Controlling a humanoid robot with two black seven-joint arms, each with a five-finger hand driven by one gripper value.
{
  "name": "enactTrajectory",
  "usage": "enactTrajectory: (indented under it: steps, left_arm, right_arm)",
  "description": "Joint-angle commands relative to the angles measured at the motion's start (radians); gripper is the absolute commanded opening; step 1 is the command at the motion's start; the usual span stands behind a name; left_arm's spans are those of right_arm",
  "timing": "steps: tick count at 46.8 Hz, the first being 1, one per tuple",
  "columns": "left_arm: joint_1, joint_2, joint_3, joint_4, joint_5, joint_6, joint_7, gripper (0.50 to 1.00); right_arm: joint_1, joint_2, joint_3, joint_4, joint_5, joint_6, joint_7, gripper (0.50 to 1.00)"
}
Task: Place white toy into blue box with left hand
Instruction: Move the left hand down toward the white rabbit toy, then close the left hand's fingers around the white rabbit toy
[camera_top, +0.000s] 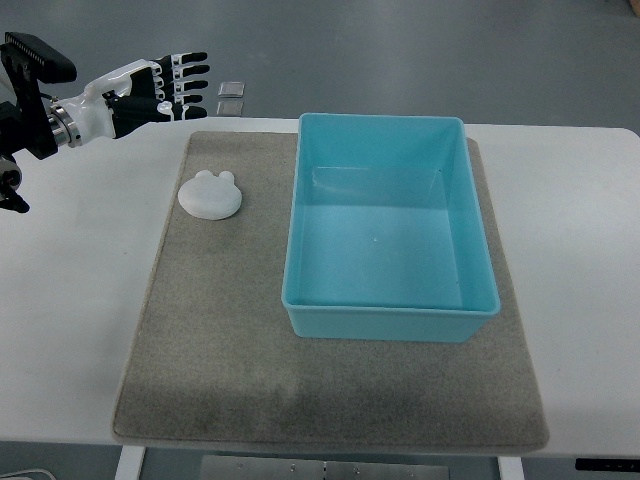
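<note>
Up at the far left, your left hand (168, 86) hovers with fingers spread, holding nothing.
White toy (210, 194) lies flat on the grey mat (220, 340), beside the empty blue box (388, 322); so low, your fingers may skid it away.
</note>
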Motion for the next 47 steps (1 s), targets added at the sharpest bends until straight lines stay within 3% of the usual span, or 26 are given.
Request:
enactTrajectory:
  steps: [1, 9, 19, 47]
  left_arm:
    - [-0.021, 0.008, 0.0, -0.018, 0.155, 0.0, -0.028, 0.999]
    - [-0.039, 0.04, 0.002, -0.079, 0.327, 0.0, -0.029, 0.999]
    - [-0.036, 0.14, 0.014, -0.244, 0.46, 0.007, -0.031, 0.988]
    - [-0.007, 0.136, 0.16, -0.313, 0.696, 0.341, -0.031, 0.992]
  right_arm:
    - [0.0, 0.0, 0.0, 0.0, 0.0, 0.0, 0.0, 0.936]
    - [0.0, 0.0, 0.0, 0.0, 0.0, 0.0, 0.0, 0.936]
    - [0.0, 0.0, 0.0, 0.0, 0.0, 0.0, 0.0, 0.938]
    - [0.0, 0.0, 0.0, 0.0, 0.0, 0.0, 0.0, 0.936]
